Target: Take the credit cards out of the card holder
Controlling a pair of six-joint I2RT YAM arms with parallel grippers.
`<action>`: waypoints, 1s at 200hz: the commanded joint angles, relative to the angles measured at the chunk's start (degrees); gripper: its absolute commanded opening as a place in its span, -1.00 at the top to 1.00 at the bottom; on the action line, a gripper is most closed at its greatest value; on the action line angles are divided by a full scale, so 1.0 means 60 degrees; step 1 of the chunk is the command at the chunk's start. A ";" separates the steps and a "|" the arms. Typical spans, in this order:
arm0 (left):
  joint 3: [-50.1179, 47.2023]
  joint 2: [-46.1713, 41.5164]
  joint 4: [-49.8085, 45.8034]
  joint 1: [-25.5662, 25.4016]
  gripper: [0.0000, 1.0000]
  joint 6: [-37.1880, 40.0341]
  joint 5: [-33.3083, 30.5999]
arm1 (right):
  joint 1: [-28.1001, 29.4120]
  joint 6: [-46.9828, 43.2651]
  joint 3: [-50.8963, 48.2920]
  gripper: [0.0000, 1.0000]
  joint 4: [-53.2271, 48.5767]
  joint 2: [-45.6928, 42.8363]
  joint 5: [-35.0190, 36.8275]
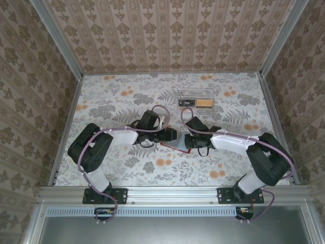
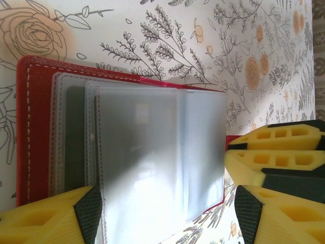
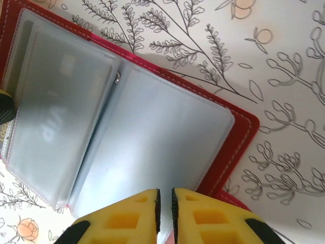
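Closest to the lens: yellow fingers [image 3: 127, 218] of the right hand [image 3: 165, 201], pressed almost together, a thin slit between; cannot tell whether nipping a sleeve edge or nothing. Under both hands, flowered tabletop [image 1: 117, 96]. Well beyond the hands, clear box [image 1: 193, 101] with a dark and a tan piece inside, too small to call cards. Directly beneath the right hand and between the widely spread fingers of the left hand [image 2: 167, 216], the card holder [image 2: 31, 127]: lying flat and open, red stitched cover down, fan of frosted clear sleeves [image 3: 157, 147] up. Opening looks done; emptying seemingly not. Seems to hold at least one card [image 3: 51, 132], faintly lettered, in the sleeves left of the right hand's fingers. Left to do, by this reading: draw each card out. Smallest, a metal stud [image 3: 117, 77] at the fold.
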 commanded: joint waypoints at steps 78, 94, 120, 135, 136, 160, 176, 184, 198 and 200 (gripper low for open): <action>0.0073 0.0151 -0.0333 -0.0152 -0.45 0.0180 0.0016 | -0.0028 0.0528 -0.0610 0.89 -0.0132 0.0460 0.0100; 0.0132 0.0151 -0.0259 -0.0236 -0.48 0.0200 0.0170 | -0.0028 0.0553 -0.0640 0.90 0.0048 0.0605 -0.0016; 0.0225 0.0288 0.0011 -0.0370 -0.54 0.0162 0.0533 | -0.0028 0.0541 -0.0633 0.89 0.0146 0.0667 -0.0074; 0.0241 0.0417 0.0223 -0.0436 -0.58 0.0045 0.0679 | -0.0032 0.0541 -0.0633 0.89 0.0146 0.0645 -0.0076; 0.0242 0.0423 0.0234 -0.0440 -0.58 0.0037 0.0683 | -0.0030 0.0531 -0.0633 0.89 0.0146 0.0644 -0.0073; 0.0186 0.0510 0.0563 -0.0469 -0.63 -0.0128 0.0834 | -0.0028 0.0524 -0.0659 0.89 0.0146 0.0614 -0.0066; 0.0228 0.0435 0.0398 -0.0465 -0.63 -0.0068 0.0737 | -0.0028 0.0541 -0.0704 0.89 0.0125 0.0537 0.0014; 0.0227 0.0367 0.0324 -0.0453 -0.63 -0.0019 0.0703 | -0.0028 0.0538 -0.0721 0.89 0.0106 0.0464 0.0075; 0.0223 0.0248 0.0148 -0.0435 -0.69 0.0086 0.0605 | -0.0050 0.0556 -0.0736 0.86 0.0011 0.0310 0.0222; 0.0224 0.0223 0.0118 -0.0434 -0.70 0.0094 0.0597 | -0.0055 0.0556 -0.0736 0.85 -0.0016 0.0274 0.0248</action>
